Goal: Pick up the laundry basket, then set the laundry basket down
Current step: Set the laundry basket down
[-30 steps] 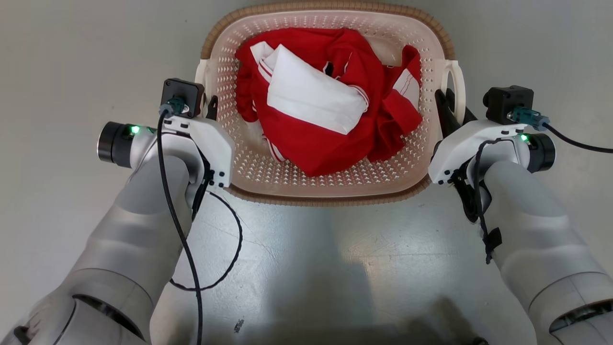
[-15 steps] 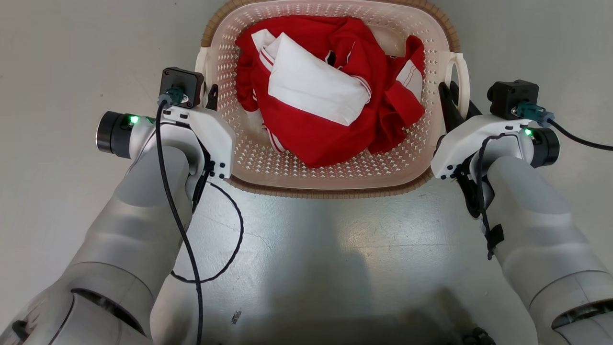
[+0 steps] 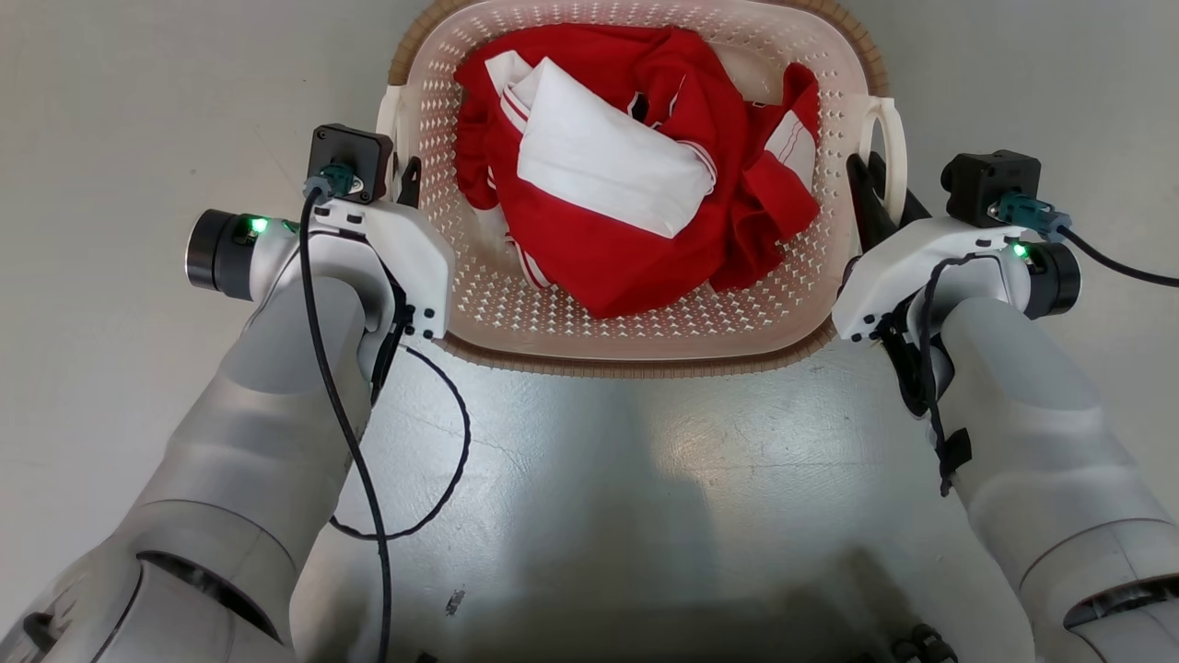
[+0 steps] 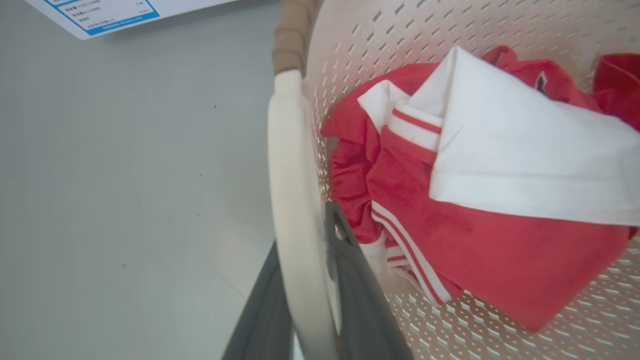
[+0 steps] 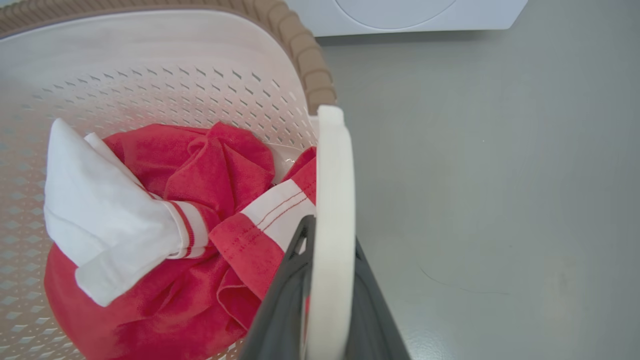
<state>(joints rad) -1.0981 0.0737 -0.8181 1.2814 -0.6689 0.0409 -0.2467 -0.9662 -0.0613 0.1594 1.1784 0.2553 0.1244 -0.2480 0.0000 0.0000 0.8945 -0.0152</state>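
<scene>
From the head view, the laundry basket (image 3: 636, 366) hangs or sits squarely in front of the robot, between its two arms and over the grey floor (image 3: 110, 138). I can't tell from here whether its bottom is clear of the floor. A crumpled red-and-white garment (image 3: 636, 249) lies in it. The left claw (image 3: 402, 184) is at the left loop handle (image 3: 387, 115) and the right claw (image 3: 875, 184) at the right loop handle (image 3: 892, 138). A black cable (image 3: 451, 460) loops off the left forearm, apart from the basket.

I'd call it a light load: thin perforated plastic with one soft garment. The walls likely flex a bit and the loops look smooth, so the two handles are the place to hold it. It will want an even pull on both sides, or the basket will tip.

In the left wrist view, the two dark fingers are pinched narrow on the white loop, one on each face, touching it. A white panel with blue print (image 4: 100, 12) sits at the far edge, well apart.

In the right wrist view, it's the same pinch on the other loop, with the fingers tight against both faces. The washing machine (image 5: 400, 12) stands beyond the basket's far end. It's the one thing I'd mind if the basket goes forward. The floor alongside looks open enough for setting it down.
</scene>
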